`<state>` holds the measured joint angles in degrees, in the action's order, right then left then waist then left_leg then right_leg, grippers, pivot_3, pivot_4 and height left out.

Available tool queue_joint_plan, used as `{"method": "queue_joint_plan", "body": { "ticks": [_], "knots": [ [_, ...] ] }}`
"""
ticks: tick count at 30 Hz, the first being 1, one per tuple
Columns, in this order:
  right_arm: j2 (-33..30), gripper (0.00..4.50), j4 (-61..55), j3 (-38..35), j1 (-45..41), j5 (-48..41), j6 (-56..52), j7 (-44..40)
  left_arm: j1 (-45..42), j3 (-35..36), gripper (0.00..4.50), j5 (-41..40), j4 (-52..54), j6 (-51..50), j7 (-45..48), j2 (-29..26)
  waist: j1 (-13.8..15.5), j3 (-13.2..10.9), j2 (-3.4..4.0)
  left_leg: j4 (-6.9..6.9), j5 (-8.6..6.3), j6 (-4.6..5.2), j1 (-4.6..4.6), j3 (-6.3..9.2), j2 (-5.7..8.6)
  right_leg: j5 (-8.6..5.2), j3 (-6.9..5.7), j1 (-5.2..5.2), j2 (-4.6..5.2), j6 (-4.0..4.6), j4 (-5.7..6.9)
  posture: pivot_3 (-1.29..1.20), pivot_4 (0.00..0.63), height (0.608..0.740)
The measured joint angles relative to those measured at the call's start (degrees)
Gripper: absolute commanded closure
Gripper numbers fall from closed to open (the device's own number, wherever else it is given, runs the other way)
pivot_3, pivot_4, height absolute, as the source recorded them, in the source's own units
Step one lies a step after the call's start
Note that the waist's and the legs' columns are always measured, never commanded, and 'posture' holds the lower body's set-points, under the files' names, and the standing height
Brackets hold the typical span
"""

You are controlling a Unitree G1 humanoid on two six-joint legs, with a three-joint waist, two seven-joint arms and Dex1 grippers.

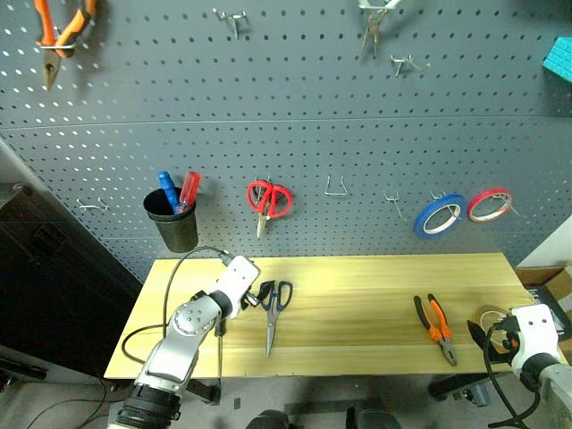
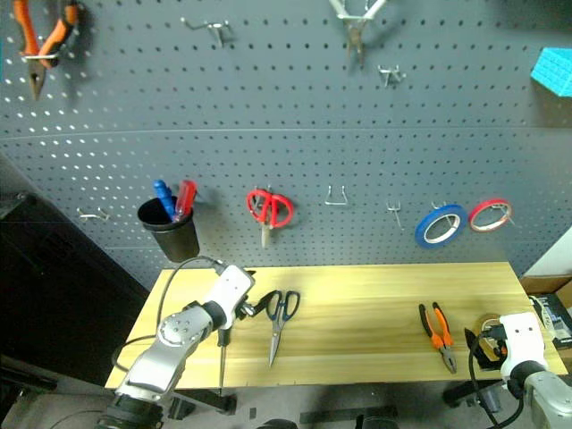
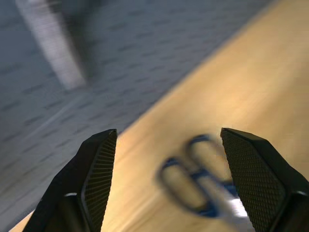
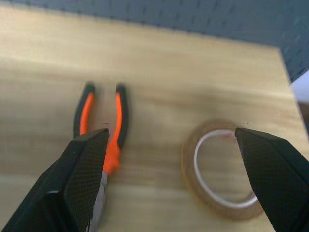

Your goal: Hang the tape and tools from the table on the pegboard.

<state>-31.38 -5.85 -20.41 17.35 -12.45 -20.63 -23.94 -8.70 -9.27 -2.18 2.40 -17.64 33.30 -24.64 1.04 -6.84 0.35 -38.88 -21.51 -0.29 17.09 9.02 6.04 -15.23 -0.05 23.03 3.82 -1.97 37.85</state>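
Note:
Steel scissors (image 1: 275, 306) with dark blue handles lie on the left part of the wooden table (image 1: 357, 295), blades toward the front edge. My left gripper (image 1: 256, 297) stands open just left of their handles, which show blurred between its fingers (image 3: 99, 179) as scissors (image 3: 198, 179). A slim screwdriver shaft (image 1: 220, 349) lies under my left arm, its handle hidden. On the right lie the orange-and-black pliers (image 1: 436, 329) and the yellow tape (image 4: 222, 174). My right gripper (image 4: 171, 133) is open, low over the table's right end, with pliers (image 4: 104, 130) and tape ahead of it. The pegboard (image 1: 313, 107) rises behind.
On the pegboard hang a black cup (image 1: 174, 223) with two screwdrivers, red scissors (image 1: 268, 200), a blue roll (image 1: 440, 214), a red roll (image 1: 490, 206), long-nose orange pliers (image 1: 61, 31) and a metal tool (image 1: 375, 22). Bare hooks (image 1: 336, 188) sit between the red scissors and the blue roll.

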Motion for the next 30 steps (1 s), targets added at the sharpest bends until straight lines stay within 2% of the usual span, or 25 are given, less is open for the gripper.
{"method": "queue_joint_plan", "body": {
  "ticks": [5, 12, 17, 25, 28, 30],
  "knots": [
    [-2.6, 0.00, 4.2, 2.7, -6.1, 1.0, -3.1, -1.3, -6.0, -2.3, 0.85, -4.6, 4.6, -9.7, 7.0, -0.3, -1.2, -2.1, -0.30, -0.06, 0.02, 0.00, 0.35, 0.00, -0.11, 0.03, -0.13, 0.26, 0.00, 0.04, -0.02, -0.07, 0.224, 0.740],
    [-6.8, 0.00, 19.4, 3.0, -18.3, 0.8, -7.0, -3.4, -9.9, -7.6, 0.85, -7.3, 8.4, -6.4, 16.7, -0.5, -1.5, -4.3, -0.43, -0.10, 0.02, 0.01, 0.85, -0.02, -0.34, 0.12, -0.50, 0.59, -0.01, 0.20, -0.22, -0.05, 0.260, 0.740],
    [-8.9, 0.00, 32.8, 3.9, -26.3, 1.1, -7.0, -6.5, -12.8, -8.6, 0.85, -14.0, 13.9, -10.5, 24.6, -2.7, -1.6, -5.6, -0.41, -0.12, 0.02, 0.02, 0.89, -0.11, -0.42, 0.14, -0.51, 0.58, -0.05, 0.24, -0.21, -0.02, 0.274, 0.740],
    [-9.4, 0.00, 47.2, 9.4, -34.6, 3.6, -6.0, -11.0, -15.5, -8.8, 0.85, -17.7, 16.4, -11.5, 27.5, -3.3, -1.5, -6.6, -0.51, -0.13, 0.02, 0.02, 0.95, -0.21, -0.51, 0.15, -0.52, 0.63, -0.11, 0.24, -0.25, 0.01, 0.275, 0.740],
    [-9.3, 0.58, 51.1, 10.0, -36.9, 4.6, -4.3, -10.9, -15.4, -8.9, 0.82, -16.8, 16.3, -9.1, 27.8, -4.7, -1.5, -6.7, -0.69, -0.15, 0.02, 0.02, 0.95, -0.21, -0.51, 0.17, -0.52, 0.63, -0.11, 0.27, -0.25, 0.03, 0.264, 0.740],
    [-9.2, 1.23, 53.6, 9.9, -38.2, 4.6, -3.7, -10.8, -15.3, -8.9, 0.82, -16.5, 16.3, -7.1, 28.7, -5.4, -1.4, -6.7, -0.84, -0.18, 0.02, 0.01, 0.95, -0.20, -0.53, 0.19, -0.54, 0.62, -0.13, 0.29, -0.25, 0.04, 0.256, 0.740]
  ]
}}
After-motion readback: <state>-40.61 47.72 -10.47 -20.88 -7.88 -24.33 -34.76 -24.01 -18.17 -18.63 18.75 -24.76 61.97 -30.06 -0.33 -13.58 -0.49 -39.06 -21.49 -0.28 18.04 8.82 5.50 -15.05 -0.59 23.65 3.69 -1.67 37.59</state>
